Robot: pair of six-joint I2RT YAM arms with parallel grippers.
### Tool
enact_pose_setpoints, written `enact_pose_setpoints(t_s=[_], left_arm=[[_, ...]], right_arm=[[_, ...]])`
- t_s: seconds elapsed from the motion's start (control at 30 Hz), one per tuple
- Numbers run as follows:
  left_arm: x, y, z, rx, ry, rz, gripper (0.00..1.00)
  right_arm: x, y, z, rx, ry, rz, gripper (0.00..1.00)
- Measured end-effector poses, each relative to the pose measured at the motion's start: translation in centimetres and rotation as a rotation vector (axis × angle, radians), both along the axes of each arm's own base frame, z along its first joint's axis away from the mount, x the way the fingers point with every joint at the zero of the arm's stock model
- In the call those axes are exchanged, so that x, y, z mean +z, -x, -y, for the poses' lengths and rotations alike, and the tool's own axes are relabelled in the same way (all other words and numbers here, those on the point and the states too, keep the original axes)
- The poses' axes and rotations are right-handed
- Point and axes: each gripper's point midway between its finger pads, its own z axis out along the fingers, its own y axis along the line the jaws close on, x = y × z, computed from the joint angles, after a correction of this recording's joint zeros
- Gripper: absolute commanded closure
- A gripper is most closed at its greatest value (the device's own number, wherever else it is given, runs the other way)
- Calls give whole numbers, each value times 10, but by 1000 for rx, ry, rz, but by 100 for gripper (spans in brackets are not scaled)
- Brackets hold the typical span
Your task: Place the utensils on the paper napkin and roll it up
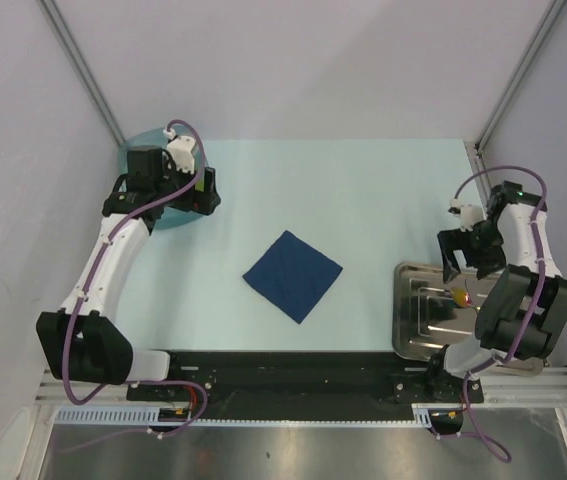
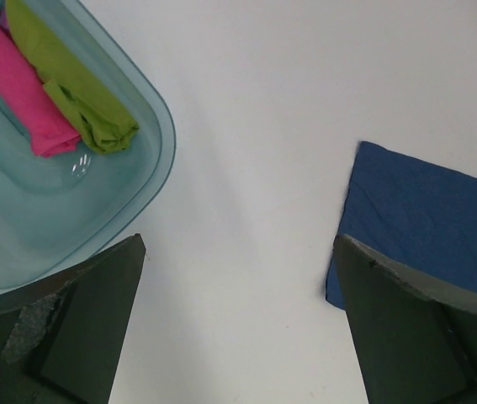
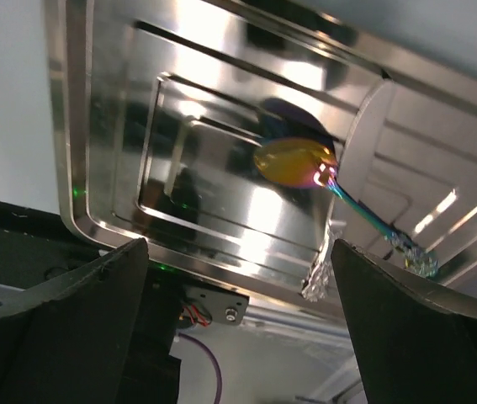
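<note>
Right gripper [image 3: 238, 244] hangs over a shiny steel tray [image 3: 95, 126] at the near right of the table [image 1: 363, 180], jaws spread wide and empty. A small spoon [image 3: 293, 162] lies flat in the tray: gold bowl, thin rainbow handle running toward one finger. To lift it well, the jaws likely need to shift onto that handle and close across it, since the flat bowl may skid on slick steel.

The dark blue napkin [image 1: 293, 275] lies flat mid-table, well apart from the tray. Left gripper [image 2: 238, 240], also wide and empty, hovers at the far left by a pale teal tub [image 2: 166, 143].

Only the left wrist view clearly shows the pink roll [image 2: 19, 88] and lime-green roll [image 2: 70, 80] inside. Overhead, the arm mostly hides them and the spoon is an orange speck.
</note>
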Motion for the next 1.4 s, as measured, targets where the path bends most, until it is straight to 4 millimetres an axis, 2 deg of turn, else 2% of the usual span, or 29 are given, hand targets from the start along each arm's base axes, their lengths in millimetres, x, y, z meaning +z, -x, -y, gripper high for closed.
enact_pose_setpoints(t_s=[0.2, 0.23, 0.3, 0.33, 0.43, 0.57, 0.67, 0.9, 1.1, 1.27, 1.4], left_arm=[[1, 5, 21, -90, 8, 8, 0], [2, 6, 23, -101, 10, 9, 0], [3, 8, 30, -128, 25, 10, 0], [4, 9, 34, -146, 35, 12, 1], [7, 11, 46, -195, 59, 21, 0], [10, 15, 62, -254, 67, 39, 0], [11, 17, 70, -283, 67, 43, 1], [10, 18, 73, -292, 66, 41, 0], [6, 18, 75, -295, 62, 30, 0], [5, 18, 75, -292, 57, 27, 0], [3, 17, 74, -286, 44, 25, 0]], right_arm=[[-2, 40, 50, -122, 51, -35, 15], [-1, 47, 54, -130, 60, -32, 23], [-1, 65, 63, -148, 79, -23, 31], [-2, 74, 66, -153, 86, -26, 37], [-14, 99, 70, -163, 95, -66, 45], [-35, 118, 69, -145, 100, -119, 49], [-46, 124, 70, -130, 113, -127, 50], [-59, 129, 89, -119, 188, -112, 55], [-67, 118, 103, -111, 221, -82, 58], [-78, 114, 106, -106, 209, -94, 63], [-84, 111, 107, -109, 199, -93, 63]])
